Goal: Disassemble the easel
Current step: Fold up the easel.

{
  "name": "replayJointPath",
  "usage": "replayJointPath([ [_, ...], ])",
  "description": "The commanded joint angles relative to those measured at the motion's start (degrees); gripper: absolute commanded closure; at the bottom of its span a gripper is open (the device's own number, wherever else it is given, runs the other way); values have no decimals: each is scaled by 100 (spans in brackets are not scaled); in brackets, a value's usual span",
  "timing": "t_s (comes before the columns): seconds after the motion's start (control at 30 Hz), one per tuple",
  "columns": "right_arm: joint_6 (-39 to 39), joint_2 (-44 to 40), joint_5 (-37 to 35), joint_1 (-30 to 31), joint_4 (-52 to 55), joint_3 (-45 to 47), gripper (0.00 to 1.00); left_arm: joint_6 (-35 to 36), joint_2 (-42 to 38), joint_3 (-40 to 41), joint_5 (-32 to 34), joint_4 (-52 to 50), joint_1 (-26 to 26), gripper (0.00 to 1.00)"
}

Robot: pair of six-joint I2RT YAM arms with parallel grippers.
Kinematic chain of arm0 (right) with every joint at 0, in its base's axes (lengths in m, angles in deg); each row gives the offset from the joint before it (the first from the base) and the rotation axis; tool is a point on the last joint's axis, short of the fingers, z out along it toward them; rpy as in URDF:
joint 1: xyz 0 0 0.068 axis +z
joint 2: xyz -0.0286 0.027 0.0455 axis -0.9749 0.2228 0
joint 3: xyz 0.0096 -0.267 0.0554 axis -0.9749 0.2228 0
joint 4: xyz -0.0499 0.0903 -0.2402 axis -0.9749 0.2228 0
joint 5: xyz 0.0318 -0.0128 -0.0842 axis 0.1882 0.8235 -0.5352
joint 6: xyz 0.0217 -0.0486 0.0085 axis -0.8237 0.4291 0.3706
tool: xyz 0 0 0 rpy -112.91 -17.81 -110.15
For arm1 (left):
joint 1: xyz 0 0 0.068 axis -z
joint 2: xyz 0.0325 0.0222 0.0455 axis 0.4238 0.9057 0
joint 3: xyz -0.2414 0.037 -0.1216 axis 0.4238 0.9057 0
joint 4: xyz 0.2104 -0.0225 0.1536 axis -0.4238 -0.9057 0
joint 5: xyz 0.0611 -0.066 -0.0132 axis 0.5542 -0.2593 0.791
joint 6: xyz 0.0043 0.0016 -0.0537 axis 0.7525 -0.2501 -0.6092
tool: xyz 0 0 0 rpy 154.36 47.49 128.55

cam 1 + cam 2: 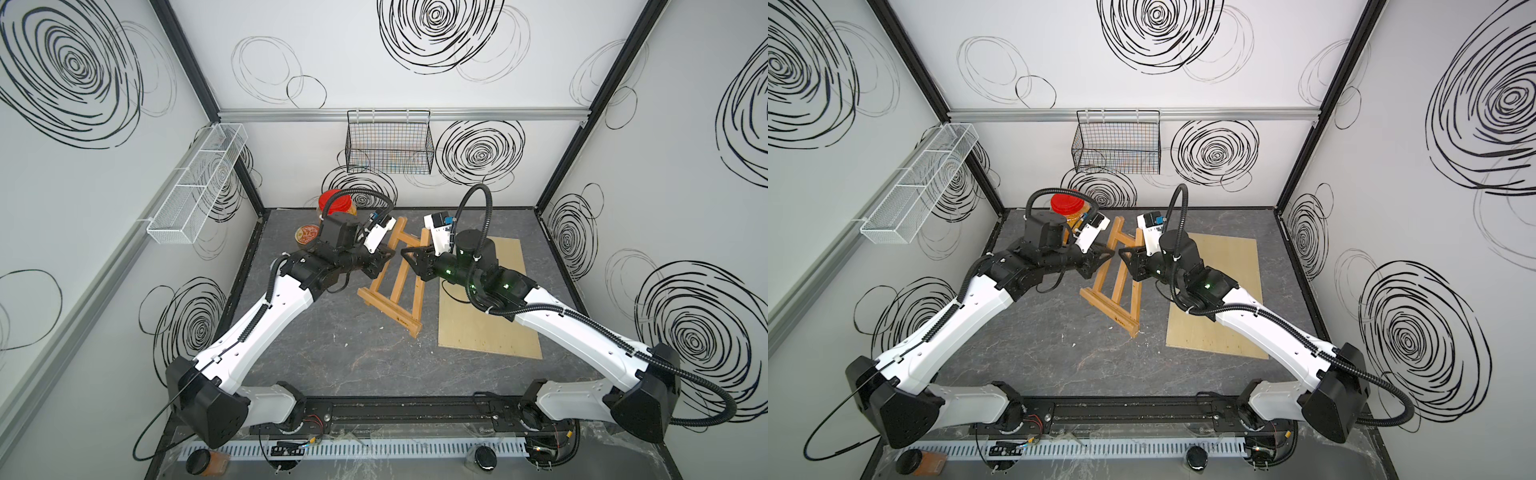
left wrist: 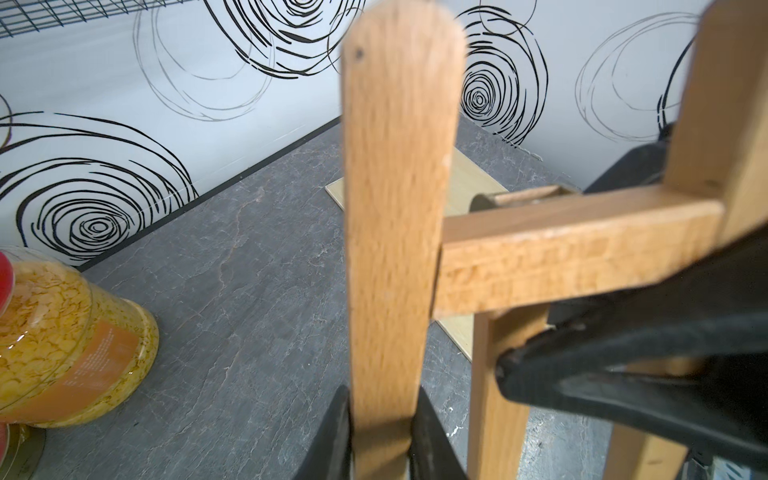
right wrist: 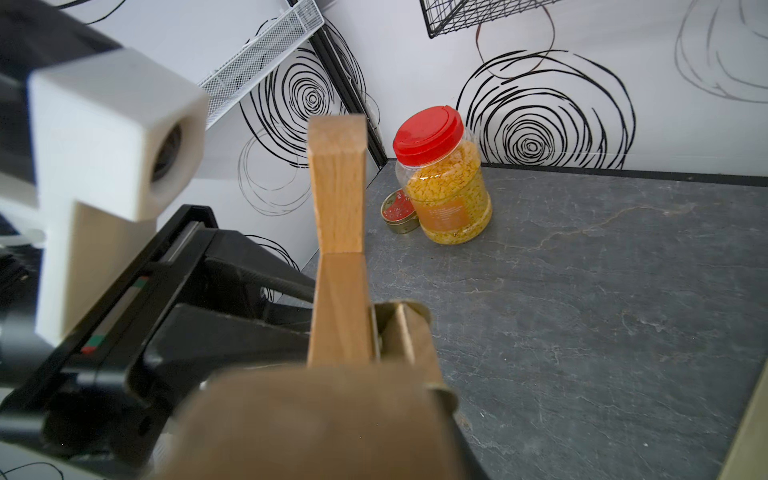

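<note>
The honey-brown wooden easel (image 1: 390, 311) (image 1: 1111, 311) stands tilted on the dark table, between my two arms. My left gripper (image 1: 384, 255) (image 1: 1106, 253) is shut on the slanted left leg, and in the left wrist view its black fingers (image 2: 338, 432) press both sides of that leg (image 2: 395, 208). My right gripper (image 1: 409, 259) (image 1: 1125, 255) comes in from the right at the slanted right leg. One of its black fingers (image 2: 623, 374) lies against that leg. In the right wrist view blurred wood (image 3: 328, 419) with a brass hinge (image 3: 395, 324) fills the jaws.
A large pale plywood board (image 1: 490, 307) lies flat under the right arm. A jar with a red lid (image 1: 334, 201) (image 3: 444, 178) and a small round tin (image 1: 306, 235) (image 3: 399, 210) stand at the back left. A black wire basket (image 1: 388, 141) and a white mesh basket (image 1: 199, 183) hang on the walls.
</note>
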Motion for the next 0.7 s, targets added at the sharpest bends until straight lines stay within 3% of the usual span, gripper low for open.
replayJointPath([
  [0.0,-81,67,143,-31,-164,-139,75,-146,-276,-112,-320,456,56,97],
  [0.2,-263,23,178,-129,-220,-53,83,-185,-273,-29,-346,466,48,87],
  [0.37,-655,-45,521,-484,-274,120,89,-208,-319,146,-281,518,40,71],
  [0.53,-823,8,1066,-997,97,103,91,-358,-393,280,-222,561,-69,48],
  [0.67,-851,125,1670,-1436,404,52,93,-593,-517,463,-275,671,-328,38],
])
